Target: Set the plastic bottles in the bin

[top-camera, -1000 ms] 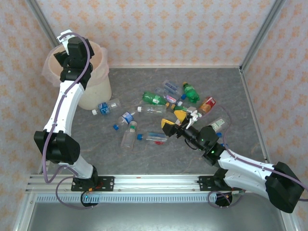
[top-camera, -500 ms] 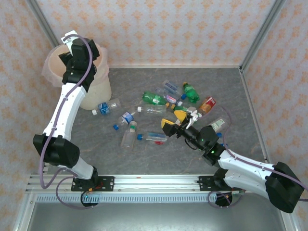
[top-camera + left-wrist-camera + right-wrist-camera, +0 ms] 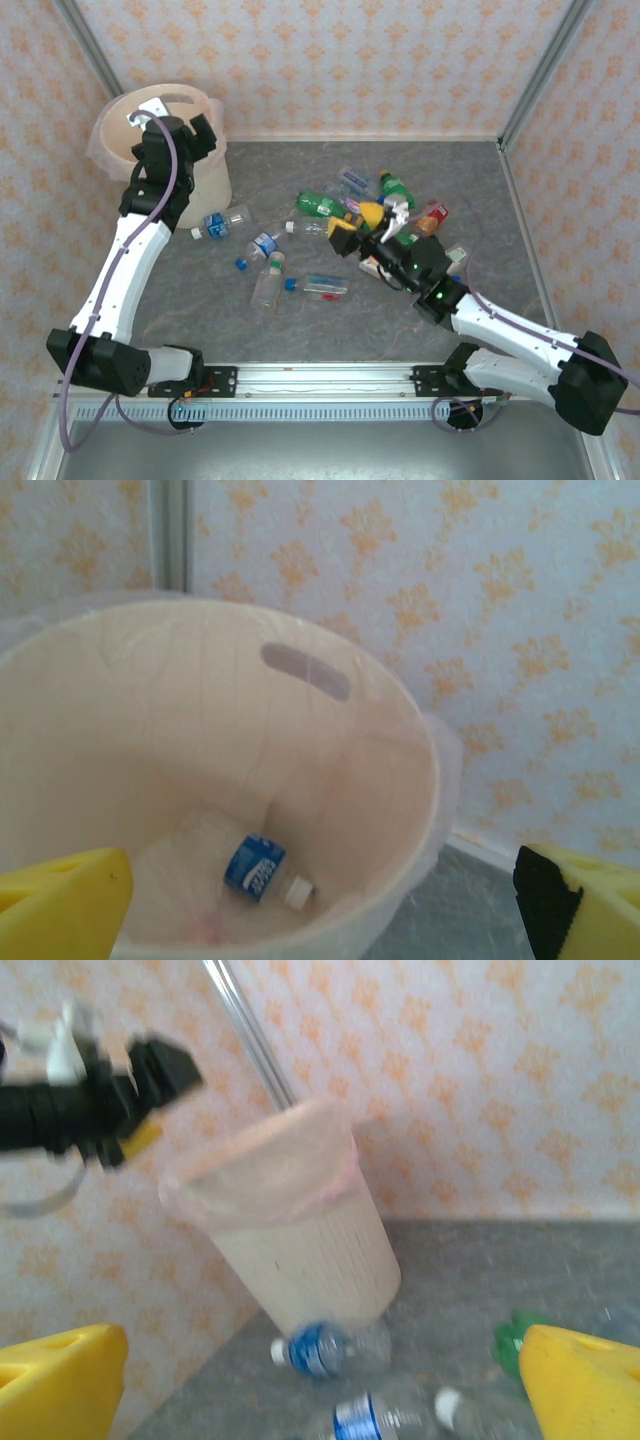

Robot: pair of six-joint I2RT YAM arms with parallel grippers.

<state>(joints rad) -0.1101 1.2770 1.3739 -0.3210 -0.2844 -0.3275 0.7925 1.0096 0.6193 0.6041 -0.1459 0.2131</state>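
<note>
The right wrist view is showing the bin and the plastic bottles blurred, and the frame edge is cutting off both yellow fingers.

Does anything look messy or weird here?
Yes. The bottles lie tipped over in a jumble on the table. One bottle lies in the bin.
</note>
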